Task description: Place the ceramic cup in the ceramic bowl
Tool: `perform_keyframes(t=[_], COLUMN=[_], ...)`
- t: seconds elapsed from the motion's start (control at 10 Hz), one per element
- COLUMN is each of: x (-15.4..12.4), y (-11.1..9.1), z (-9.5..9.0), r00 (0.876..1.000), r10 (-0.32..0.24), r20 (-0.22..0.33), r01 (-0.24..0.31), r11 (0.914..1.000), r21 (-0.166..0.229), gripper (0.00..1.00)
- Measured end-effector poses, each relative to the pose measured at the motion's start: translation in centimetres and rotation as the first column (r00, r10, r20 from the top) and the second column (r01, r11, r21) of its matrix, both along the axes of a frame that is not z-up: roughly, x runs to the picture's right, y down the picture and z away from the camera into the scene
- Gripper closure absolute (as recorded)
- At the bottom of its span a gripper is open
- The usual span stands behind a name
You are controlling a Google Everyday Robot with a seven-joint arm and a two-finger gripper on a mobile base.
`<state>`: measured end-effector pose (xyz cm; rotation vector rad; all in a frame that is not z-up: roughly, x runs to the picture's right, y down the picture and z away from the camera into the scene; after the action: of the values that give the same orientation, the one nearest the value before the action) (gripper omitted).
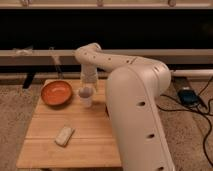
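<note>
The ceramic cup (86, 96) is small and whitish. It stands upright on the wooden table (85, 142), just right of the ceramic bowl (56, 93). The bowl is round, shallow and orange, and it sits at the table's back left. My gripper (88, 80) hangs from the white arm directly above the cup, very close to its rim. I cannot tell whether it touches the cup. The bowl holds nothing that I can see.
A small whitish capped bottle (65, 135) lies on its side near the table's front left. My bulky white arm (137, 110) covers the table's right side. A dark box with cables (188, 96) lies on the carpet at the right. A low shelf runs behind.
</note>
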<state>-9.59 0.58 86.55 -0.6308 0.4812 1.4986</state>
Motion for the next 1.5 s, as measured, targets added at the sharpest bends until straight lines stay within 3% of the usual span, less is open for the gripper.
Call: perform_keyframes(t=[0.3,0.6,0.7,1.0,1.3,1.5], x=[0.2,0.9,1.3,1.3,1.2,-0.1], y=[0.3,0.8,1.1,2.1,2.2,1.4], z=[-0.3,0.6,1.2,2.5,2.1,1.0], r00=[1.000,0.999,0.997,0.987,0.984,0.986], r10=[0.003,-0.001,-0.005,-0.047,-0.058,-0.079], r20=[-0.004,-0.050,-0.077,-0.156,-0.171,-0.149], r01=[-0.003,-0.001,0.000,0.027,0.033,0.059], r11=[1.0000,0.9993,0.9983,0.9916,0.9891,0.9897], r21=[-0.002,-0.038,-0.059,-0.126,-0.143,-0.130], gripper=[0.35,0.35,0.40,0.69,0.97,1.00])
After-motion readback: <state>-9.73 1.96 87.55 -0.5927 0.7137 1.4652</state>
